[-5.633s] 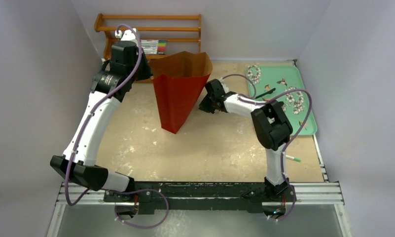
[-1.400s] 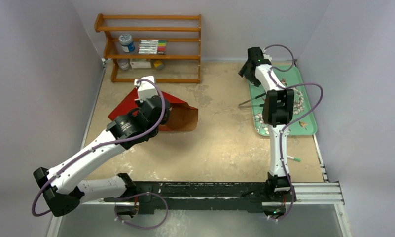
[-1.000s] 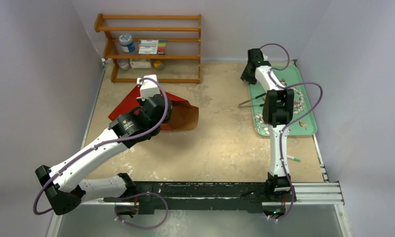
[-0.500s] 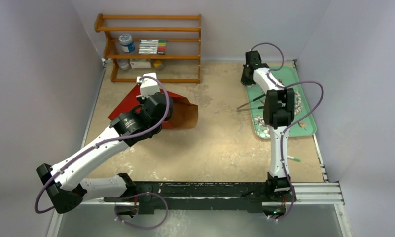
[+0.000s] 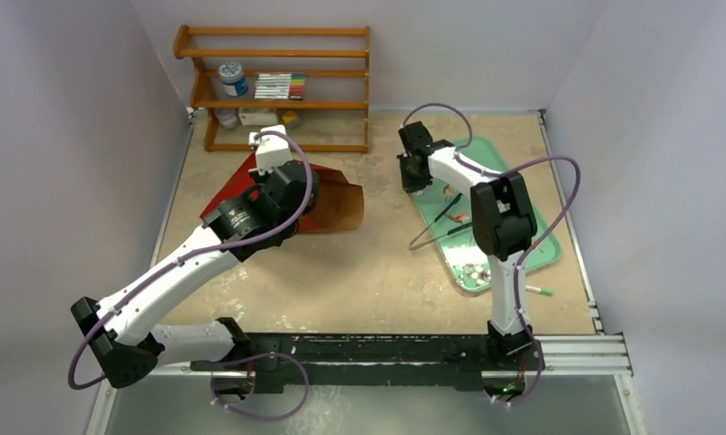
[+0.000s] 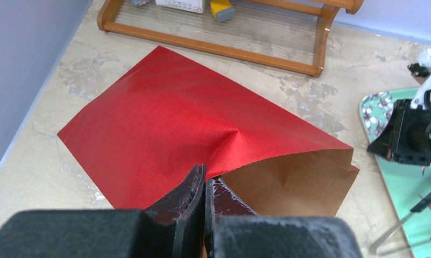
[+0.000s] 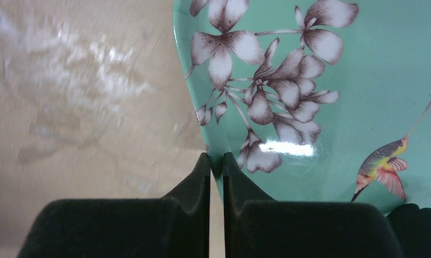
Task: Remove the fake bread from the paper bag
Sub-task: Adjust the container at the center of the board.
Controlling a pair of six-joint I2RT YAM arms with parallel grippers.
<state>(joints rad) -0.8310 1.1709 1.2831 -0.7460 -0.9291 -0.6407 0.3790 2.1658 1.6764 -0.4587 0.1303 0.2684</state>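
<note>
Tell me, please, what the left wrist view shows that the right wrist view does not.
Only the left wrist view: the red paper bag lying flat with its brown mouth open, the left claw shut on its rim, and the wooden shelf behind it.

Only the right wrist view: the printed hummingbird on the green flowered tray.

Both: the right claw at the tray's rim, the tray and the beige tabletop.

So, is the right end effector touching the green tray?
Touching. The right wrist view shows the right end effector closed on the rim of the green tray, with the edge pinched between its fingers.
</note>
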